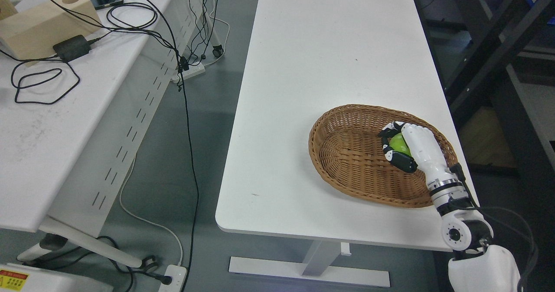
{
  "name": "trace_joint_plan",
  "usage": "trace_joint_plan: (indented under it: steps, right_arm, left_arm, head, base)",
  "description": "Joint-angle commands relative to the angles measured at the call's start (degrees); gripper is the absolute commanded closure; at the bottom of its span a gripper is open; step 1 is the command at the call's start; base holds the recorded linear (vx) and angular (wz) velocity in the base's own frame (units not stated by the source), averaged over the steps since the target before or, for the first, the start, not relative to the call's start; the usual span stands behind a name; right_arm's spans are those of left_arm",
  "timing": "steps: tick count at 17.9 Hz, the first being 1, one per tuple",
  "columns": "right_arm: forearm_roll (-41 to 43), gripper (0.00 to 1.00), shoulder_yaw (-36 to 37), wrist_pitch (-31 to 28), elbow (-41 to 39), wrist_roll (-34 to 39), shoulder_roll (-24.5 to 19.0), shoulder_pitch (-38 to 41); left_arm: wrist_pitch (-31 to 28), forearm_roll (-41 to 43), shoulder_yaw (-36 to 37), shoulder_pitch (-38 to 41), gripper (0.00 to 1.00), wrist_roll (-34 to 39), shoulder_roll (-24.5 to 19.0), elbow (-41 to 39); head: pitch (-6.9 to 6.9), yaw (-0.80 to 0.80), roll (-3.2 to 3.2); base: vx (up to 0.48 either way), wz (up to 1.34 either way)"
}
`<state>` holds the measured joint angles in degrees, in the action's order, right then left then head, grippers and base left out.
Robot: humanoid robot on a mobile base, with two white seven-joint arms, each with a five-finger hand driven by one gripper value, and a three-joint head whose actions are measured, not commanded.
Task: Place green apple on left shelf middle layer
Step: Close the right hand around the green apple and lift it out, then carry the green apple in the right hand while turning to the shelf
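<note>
White right arm entered from lower right corner, reaching up over the table edge. Right hand (409, 146), white-backed with black fingers (395, 156), sat inside the oval brown wicker basket (347, 153), fingers curled around the small green apple (399, 144) at the basket's right side. Basket rested near the right front edge of the long white table (329, 57). Beyond, to the left, a second white desk (65, 123) carried tangled black cables (130, 18) and a pale wooden block (39, 25).

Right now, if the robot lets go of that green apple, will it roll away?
Probably a little. The green apple looks round and smooth, so it would likely roll. The basket has raised woven sides that should stop it. Its shiny skin may be slippery, which may be why the right hand curls fingers around it.
</note>
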<state>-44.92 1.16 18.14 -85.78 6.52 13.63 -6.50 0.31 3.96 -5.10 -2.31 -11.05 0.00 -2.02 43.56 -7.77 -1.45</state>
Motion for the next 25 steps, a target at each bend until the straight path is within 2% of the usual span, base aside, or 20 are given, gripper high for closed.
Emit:
trace_joint_plan:
  steps: [1,4,12,25]
  right_arm:
    - [11.51,0.99,9.64,2.08,-6.05,-0.36,0.34,1.49]
    - [13.89,1.00,11.32,2.16,-8.17,-0.45,0.43,2.98]
    - [13.98,1.00,11.67,2.16,-11.60,-0.45,0.34,7.11]
    - [14.25,1.00,11.41,2.25,-12.74,-0.45,0.43,10.54]
  left_arm:
    - [-0.22,0.00,0.00,0.03,0.00,-0.03,-1.00,0.00]
    - [-0.22,0.00,0.00,0.03,0.00,-0.03,-1.00,0.00]
    - [-0.22,0.00,0.00,0.03,0.00,-0.03,-1.00,0.00]
    - [-0.22,0.00,0.00,-0.06,0.00,-0.03,-1.00,0.00]
  head:
    - [0.00,0.00,0.00]
    - [0.00,0.00,0.00]
    - [0.00,0.00,0.00]
    - [0.00,0.00,0.00]
  base:
    - [0.000,0.00]
    - [0.000,0.00]
    - [0.000,0.00]
    - [-0.060,0.01]
